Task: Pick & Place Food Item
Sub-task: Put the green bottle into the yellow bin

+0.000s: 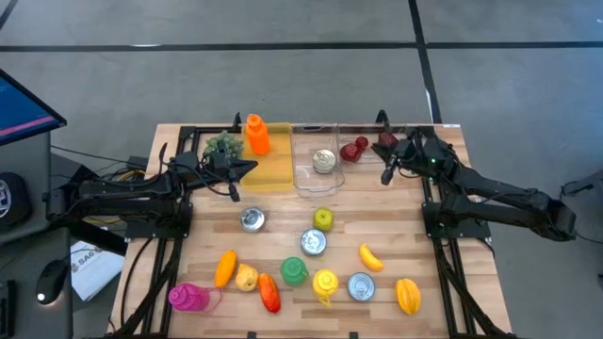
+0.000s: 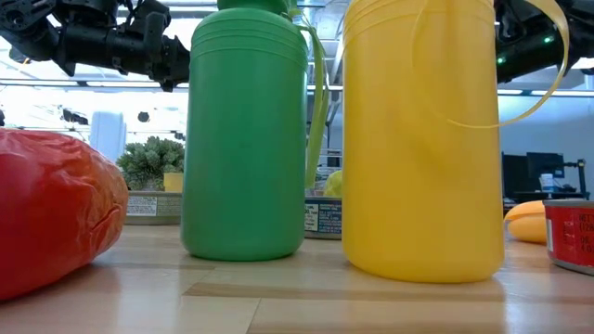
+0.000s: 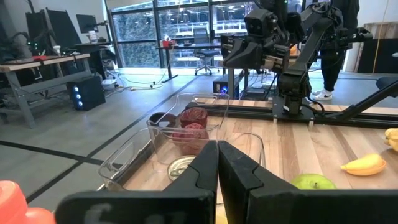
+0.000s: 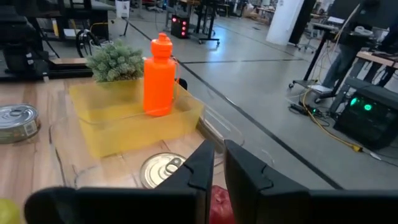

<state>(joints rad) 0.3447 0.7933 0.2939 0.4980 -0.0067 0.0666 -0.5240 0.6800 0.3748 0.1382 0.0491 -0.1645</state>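
Left gripper point(image 1: 247, 168): over yellow bin point(image 1: 268, 169), fingers closed, nothing held.
Right gripper point(image 1: 386, 173): near table's back right, beside clear bin point(image 1: 303, 177), fingers nearly together, nothing visibly between them.
Food items, loose on table: green apple point(image 1: 322, 218), banana point(image 1: 370, 256), yellow pepper point(image 1: 408, 295), red pepper point(image 1: 268, 292), orange piece point(image 1: 224, 267).
Already in bins: can point(image 1: 323, 161) in clear bin, red fruit point(image 1: 353, 150) in second clear bin to its right, orange bottle point(image 1: 255, 134) in yellow bin, green bunch point(image 1: 223, 146) just beside it.
Handling, judged: likely hollow plastic replicas, light, stiff, smooth and prone to slipping. Apple best taken across its middle; banana across its short width.
Unclear: which item is meant. Low view blocked by green bottle point(image 2: 245, 130) and yellow bottle point(image 2: 422, 139); both grippers cut off there.
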